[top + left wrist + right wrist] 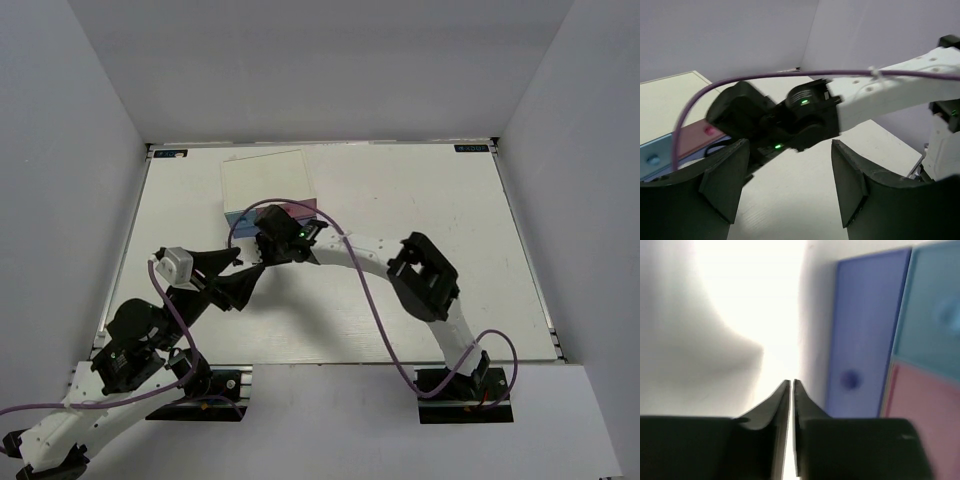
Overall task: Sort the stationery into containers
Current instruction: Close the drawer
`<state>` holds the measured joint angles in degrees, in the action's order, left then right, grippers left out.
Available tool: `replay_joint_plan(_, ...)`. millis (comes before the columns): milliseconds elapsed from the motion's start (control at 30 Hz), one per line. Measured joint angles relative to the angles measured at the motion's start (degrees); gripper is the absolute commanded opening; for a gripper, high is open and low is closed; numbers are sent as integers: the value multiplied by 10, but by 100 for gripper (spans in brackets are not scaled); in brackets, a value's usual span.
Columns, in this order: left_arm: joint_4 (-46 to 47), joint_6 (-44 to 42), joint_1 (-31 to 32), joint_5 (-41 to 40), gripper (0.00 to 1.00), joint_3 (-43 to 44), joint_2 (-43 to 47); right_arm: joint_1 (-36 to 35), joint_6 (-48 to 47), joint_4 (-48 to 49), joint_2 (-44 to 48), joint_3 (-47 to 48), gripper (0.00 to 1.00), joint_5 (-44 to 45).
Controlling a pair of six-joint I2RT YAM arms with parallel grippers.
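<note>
Right wrist view shows the right gripper with its fingers almost together, a thin slit between the tips and nothing gripped. It sits just in front of the periwinkle drawer, beside the drawer's knob. The light blue drawer and pink drawer lie further right, and all three fronts look flush. The white-topped drawer unit stands toward the far side of the table, left of centre. No stationery shows in any view. The step in hand appears to be working a drawer front. Spread the jaws to straddle the knob, centre on it, close, then pull straight out. The unit looks light and may slide. The left gripper hangs wide open and empty nearby, so route it clear.
</note>
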<state>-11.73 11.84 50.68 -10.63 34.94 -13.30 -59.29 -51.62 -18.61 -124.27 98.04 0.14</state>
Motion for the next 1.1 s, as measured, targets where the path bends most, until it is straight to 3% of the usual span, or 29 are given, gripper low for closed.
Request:
replay_joint_plan(100,3,-3,0,5,77,-1,5,-3,15,-10,80,-65,33,-19)
replay_joint_plan(233,7,-7,0,8,78,-8,18,-3,29,39,178,-155,33,-2)
replay_joint_plan(433,12,-13,0,8,80,-14,24,33,65,112,264,-274,19,69)
replay_joint_plan(667,15,-15,0,7,80,-16,20,106,112,174,333,-349,18,135)
replay_joint_plan(867,15,-15,0,7,80,-16,7,161,125,229,328,-347,18,136)
replay_joint_plan(1100,14,-16,0,-3,82,-16,-6,199,143,243,221,-262,18,77)
